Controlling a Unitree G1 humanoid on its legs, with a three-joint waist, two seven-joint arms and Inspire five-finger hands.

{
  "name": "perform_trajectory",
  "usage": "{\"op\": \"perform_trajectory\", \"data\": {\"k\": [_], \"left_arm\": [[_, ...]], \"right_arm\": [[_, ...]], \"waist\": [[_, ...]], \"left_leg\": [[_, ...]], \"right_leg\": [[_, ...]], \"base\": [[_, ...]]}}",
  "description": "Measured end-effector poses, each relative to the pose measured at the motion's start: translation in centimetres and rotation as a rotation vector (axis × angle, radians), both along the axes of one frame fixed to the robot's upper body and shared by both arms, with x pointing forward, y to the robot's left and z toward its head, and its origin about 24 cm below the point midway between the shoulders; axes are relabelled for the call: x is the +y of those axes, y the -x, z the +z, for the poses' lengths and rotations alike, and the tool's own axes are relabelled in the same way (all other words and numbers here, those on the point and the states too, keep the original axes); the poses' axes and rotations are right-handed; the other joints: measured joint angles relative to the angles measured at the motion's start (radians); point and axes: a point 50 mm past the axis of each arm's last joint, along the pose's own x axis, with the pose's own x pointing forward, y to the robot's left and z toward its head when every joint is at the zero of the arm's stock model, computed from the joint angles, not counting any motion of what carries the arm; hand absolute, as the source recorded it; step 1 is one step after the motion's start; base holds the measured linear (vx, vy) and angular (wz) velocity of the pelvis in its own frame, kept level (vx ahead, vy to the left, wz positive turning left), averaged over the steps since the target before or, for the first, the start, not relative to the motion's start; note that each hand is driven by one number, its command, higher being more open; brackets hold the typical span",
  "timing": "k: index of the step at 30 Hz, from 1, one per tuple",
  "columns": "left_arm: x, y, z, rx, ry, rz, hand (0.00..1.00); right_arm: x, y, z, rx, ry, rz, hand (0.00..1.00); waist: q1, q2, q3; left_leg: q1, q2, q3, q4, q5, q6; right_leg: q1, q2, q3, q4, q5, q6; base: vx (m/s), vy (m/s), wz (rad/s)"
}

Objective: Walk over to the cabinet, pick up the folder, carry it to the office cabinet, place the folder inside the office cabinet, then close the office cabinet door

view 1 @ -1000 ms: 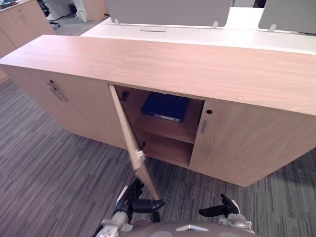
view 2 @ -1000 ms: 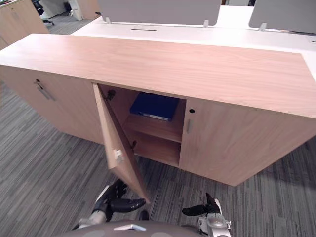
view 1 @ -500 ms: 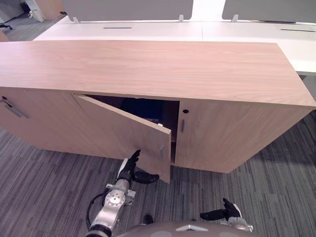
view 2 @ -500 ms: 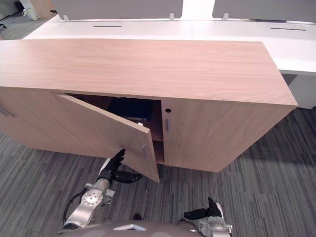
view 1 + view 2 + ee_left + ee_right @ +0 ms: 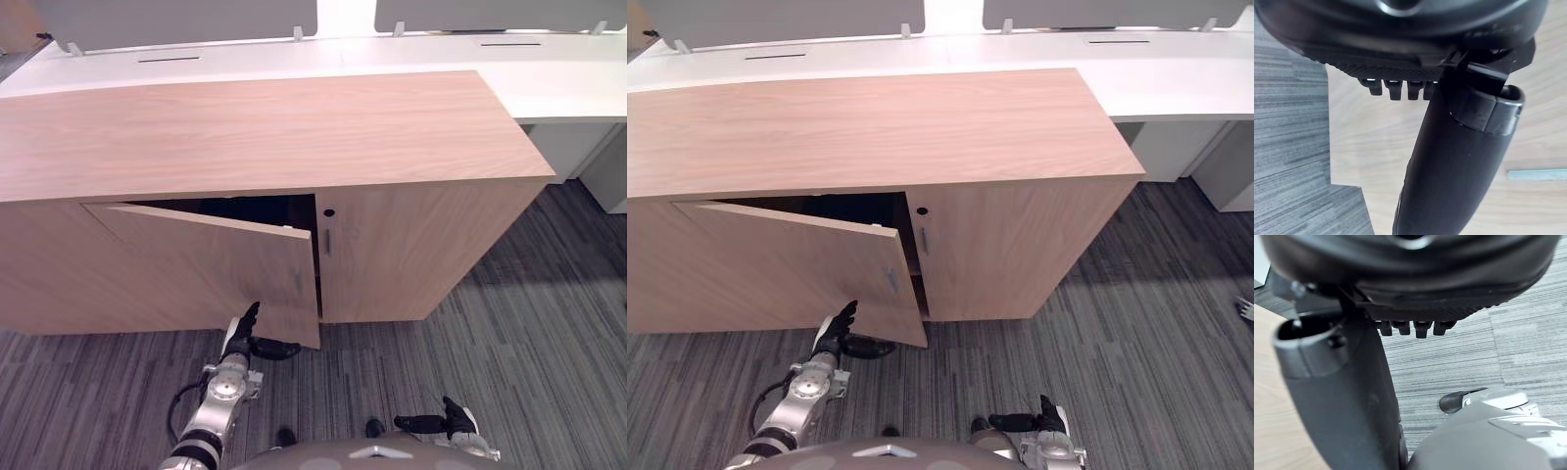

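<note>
Left eye view, left hand (image 5: 241, 338), fingers straight and flat against the lower face of the door (image 5: 206, 269), door ajar, folder not discernible in the dark interior of the office cabinet (image 5: 274, 127), right hand (image 5: 443, 424), fingers relaxed, empty, low over carpet (image 5: 509, 343).

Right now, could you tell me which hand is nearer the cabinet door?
Left. The left hand is at the cabinet door near its bottom edge; the right hand hangs well apart.
</note>
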Motion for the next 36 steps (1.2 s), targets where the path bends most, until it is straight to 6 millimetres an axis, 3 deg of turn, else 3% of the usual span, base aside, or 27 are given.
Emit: {"op": "perform_trajectory", "data": {"k": [5, 9, 23, 36], "left_arm": [[0.9, 2.5, -1.5, 0.085, 0.022, 0.102, 1.00], [1.5, 5.8, -3.6, 0.225, 0.024, 0.162, 1.00], [2.6, 13.4, -6.1, 0.485, 0.065, 0.360, 1.00], [2.7, 13.6, -6.2, 0.495, 0.094, 0.394, 1.00]], "right_arm": [[-0.1, -0.2, 0.0, 0.001, 0.004, -0.010, 1.00], [-0.3, -0.6, 0.1, -0.014, 0.006, -0.040, 1.00], [-0.3, 0.4, -0.2, 0.006, -0.023, -0.112, 1.00], [-0.2, 0.5, -0.4, 0.019, -0.050, -0.133, 1.00]], "waist": [[0.003, -0.007, 0.001], [0.025, -0.011, -0.001], [0.055, -0.004, -0.009], [0.078, -0.006, -0.014]], "left_leg": [[-0.005, 0.002, -0.012, 0.016, -0.017, -0.024], [-0.004, 0.002, -0.119, 0.048, -0.039, -0.004], [0.002, 0.003, -0.118, 0.052, -0.061, -0.012], [0.022, 0.016, -0.137, 0.061, -0.066, -0.007]], "right_leg": [[-0.017, 0.011, 0.042, -0.009, 0.010, -0.001], [-0.016, 0.011, 0.077, -0.022, 0.021, 0.001], [-0.035, 0.015, 0.083, 0.002, 0.020, -0.001], [-0.012, 0.027, 0.031, 0.013, 0.026, -0.003]], "base": [[0.00, -0.016, -0.27], [0.05, -0.023, -0.25], [-0.02, 0.023, -0.05], [0.05, 0.010, 0.00]]}}
